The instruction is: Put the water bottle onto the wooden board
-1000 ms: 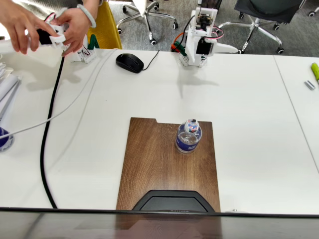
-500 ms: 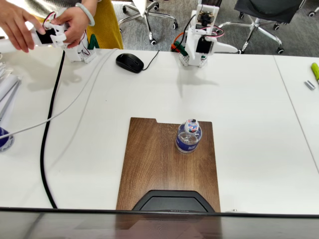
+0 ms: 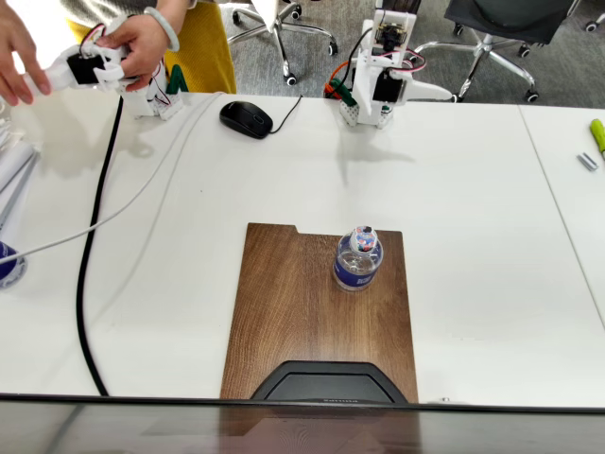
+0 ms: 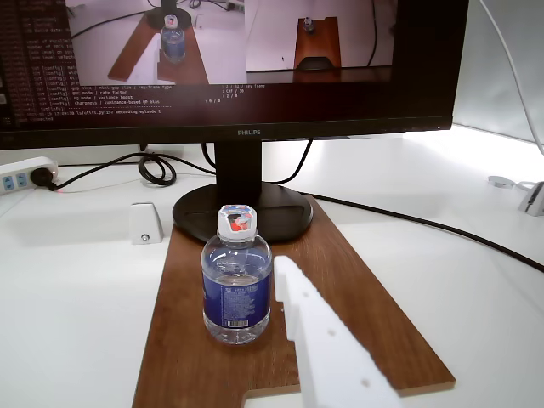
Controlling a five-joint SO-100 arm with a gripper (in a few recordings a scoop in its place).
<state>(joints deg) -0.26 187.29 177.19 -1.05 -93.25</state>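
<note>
Bottle (image 3: 358,260) stands upright on the board (image 3: 293,312), so placing looks finished. Gripper (image 3: 382,80) sits well apart from the bottle, holding nothing; how wide it gapes I cannot tell.

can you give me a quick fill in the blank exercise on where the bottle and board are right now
1. The small clear plastic water bottle with the blue label stands ____ on the board.
2. It rests on the dark brown rectangular wooden board, whose notched short edge points toward the ____.
3. A black computer mouse lies on the ____ table.

Missing words: upright; robot arm; white
</note>
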